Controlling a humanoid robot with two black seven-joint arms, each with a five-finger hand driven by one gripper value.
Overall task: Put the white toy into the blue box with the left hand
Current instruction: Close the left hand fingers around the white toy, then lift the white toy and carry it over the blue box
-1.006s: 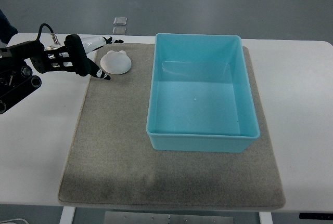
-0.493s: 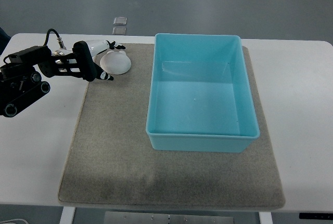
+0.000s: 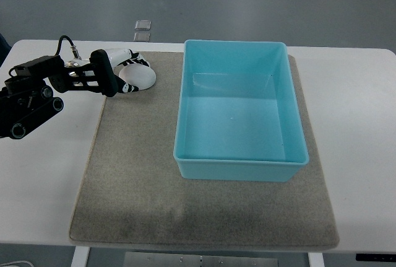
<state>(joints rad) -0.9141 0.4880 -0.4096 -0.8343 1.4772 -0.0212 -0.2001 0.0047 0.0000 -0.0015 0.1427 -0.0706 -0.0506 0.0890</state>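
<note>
A round white toy (image 3: 141, 77) lies on the grey mat (image 3: 142, 174) at its far left corner. My left hand (image 3: 127, 72) reaches in from the left edge and sits against the toy's left side. Its fingers curl around the toy's top and near edges, touching it, and the toy still rests on the mat. An empty blue box (image 3: 238, 115) stands on the mat to the right of the toy, a short gap away. The right arm does not show.
The mat lies on a white table (image 3: 356, 124). Two small grey squares (image 3: 143, 30) sit on the floor beyond the table's far edge. A dark object pokes in at the left edge (image 3: 2, 39).
My left hand has moved right, up to the toy, and its fingers have closed in around it. The toy has stayed where it was.
</note>
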